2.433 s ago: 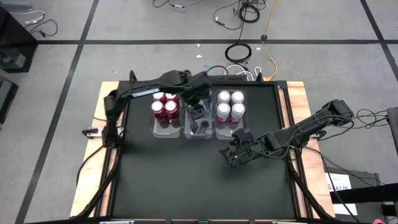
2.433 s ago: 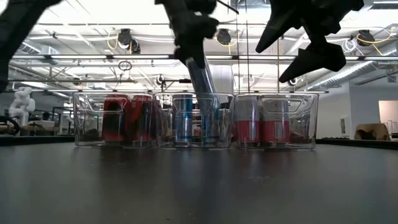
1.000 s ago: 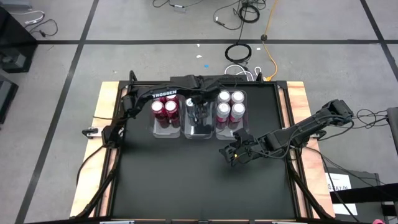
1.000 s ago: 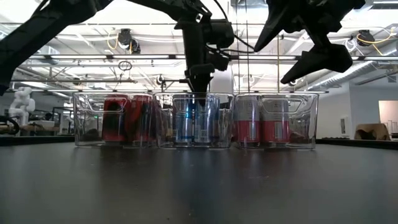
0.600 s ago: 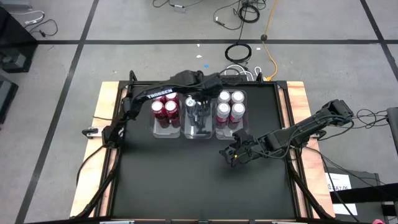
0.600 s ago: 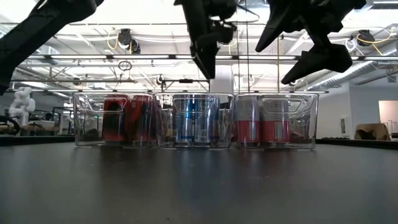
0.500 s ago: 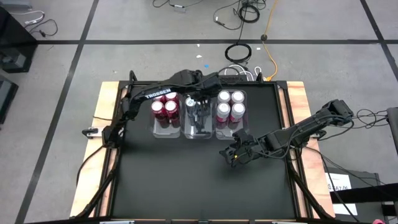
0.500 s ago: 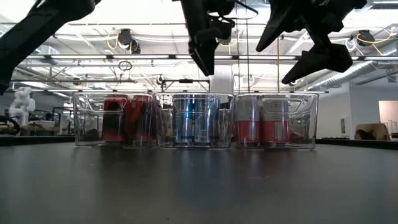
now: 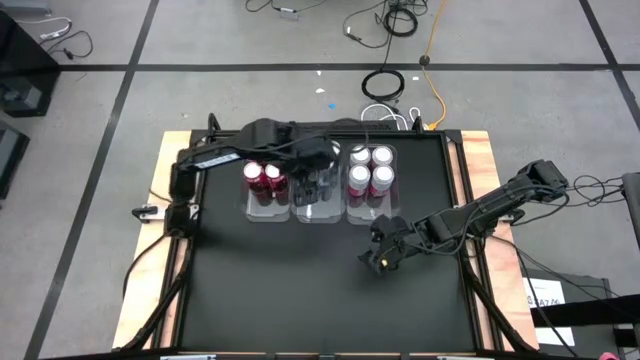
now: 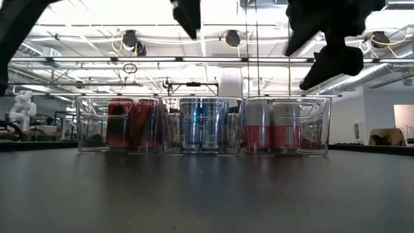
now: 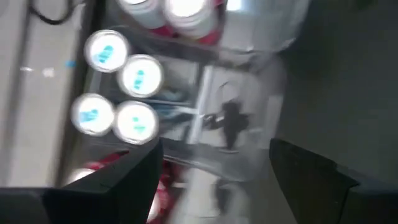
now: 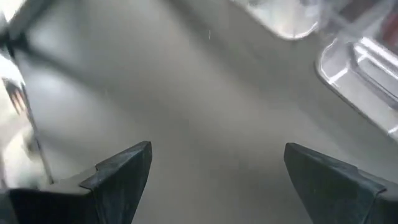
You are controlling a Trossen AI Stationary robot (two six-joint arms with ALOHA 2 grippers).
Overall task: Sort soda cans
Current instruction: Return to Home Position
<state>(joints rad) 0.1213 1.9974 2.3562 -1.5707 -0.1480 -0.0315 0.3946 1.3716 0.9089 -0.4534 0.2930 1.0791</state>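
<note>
Hanging above the table [image 9: 300, 290], left gripper [image 11: 216, 147] and right gripper [image 12: 217, 147] gaped empty. Soda cans [image 9: 381, 176] seemed light, slick, dentable, best gripped gently mid-body.

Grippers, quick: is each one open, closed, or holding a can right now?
Left gripper: open, holding nothing.
Right gripper: open, holding nothing.

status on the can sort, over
Left gripper open, empty, above centre bin. Right gripper open, empty, over mat. Soda cans all binned. Nothing blocking.
</note>
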